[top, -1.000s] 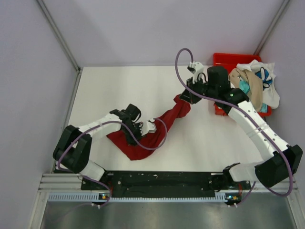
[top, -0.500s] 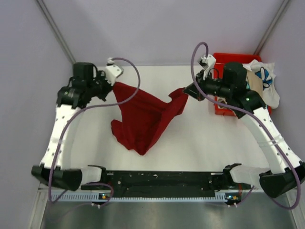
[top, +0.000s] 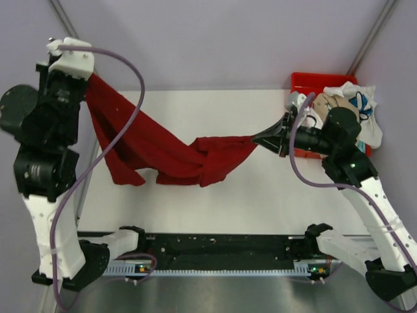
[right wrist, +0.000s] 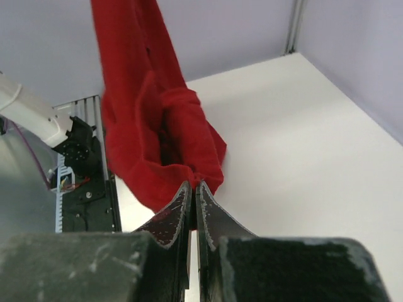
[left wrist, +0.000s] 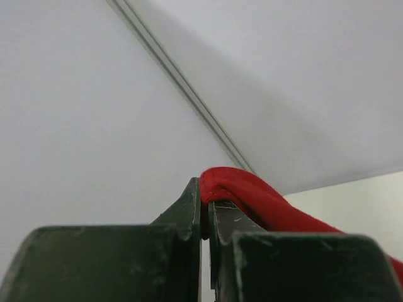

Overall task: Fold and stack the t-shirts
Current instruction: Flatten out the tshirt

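Note:
A dark red t-shirt hangs stretched between both grippers above the white table. My left gripper is raised high at the far left and is shut on one end of the shirt. At the right, my right gripper is shut on the other end of it. The middle of the cloth sags toward the table. Other t-shirts, white, beige and teal, lie heaped in the red bin at the back right.
Grey walls close in the table at the back and both sides. The metal rail holding the arm bases runs along the near edge. The right arm's purple cable loops beside its forearm.
My left arm has swung up and far left with the shirt's end, lifting the cloth off the table. The right gripper drew slightly right and forward, stretching the shirt out.

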`<state>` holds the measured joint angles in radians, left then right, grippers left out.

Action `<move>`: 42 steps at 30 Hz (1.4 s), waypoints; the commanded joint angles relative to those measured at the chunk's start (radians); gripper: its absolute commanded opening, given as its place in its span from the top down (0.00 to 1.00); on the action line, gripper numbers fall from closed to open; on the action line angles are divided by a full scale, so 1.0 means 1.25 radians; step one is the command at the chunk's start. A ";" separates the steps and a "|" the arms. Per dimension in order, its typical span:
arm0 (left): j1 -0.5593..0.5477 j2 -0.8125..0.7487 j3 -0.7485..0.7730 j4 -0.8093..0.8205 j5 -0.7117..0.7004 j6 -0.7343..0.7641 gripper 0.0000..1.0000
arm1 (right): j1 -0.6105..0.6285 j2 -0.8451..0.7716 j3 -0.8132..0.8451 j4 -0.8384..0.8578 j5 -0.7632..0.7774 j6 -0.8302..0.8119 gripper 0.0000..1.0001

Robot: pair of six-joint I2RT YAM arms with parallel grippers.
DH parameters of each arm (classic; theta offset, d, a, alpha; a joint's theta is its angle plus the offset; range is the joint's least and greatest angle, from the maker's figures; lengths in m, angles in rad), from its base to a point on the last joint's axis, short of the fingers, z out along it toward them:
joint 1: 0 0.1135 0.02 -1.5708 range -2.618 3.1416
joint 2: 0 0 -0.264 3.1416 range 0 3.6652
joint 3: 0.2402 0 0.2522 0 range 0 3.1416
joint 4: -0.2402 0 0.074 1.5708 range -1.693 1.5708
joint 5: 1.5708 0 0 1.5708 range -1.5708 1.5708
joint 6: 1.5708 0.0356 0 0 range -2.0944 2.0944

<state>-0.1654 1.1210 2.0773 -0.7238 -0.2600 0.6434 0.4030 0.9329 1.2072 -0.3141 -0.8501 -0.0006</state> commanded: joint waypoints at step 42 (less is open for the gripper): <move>-0.446 0.293 -1.008 0.050 0.354 0.088 0.42 | -0.067 0.304 -0.148 0.056 0.500 0.188 1.00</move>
<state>-0.7155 1.4254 0.7975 -0.7792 0.2115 0.7513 0.3248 1.3640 1.0370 -0.2714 -0.2291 0.2295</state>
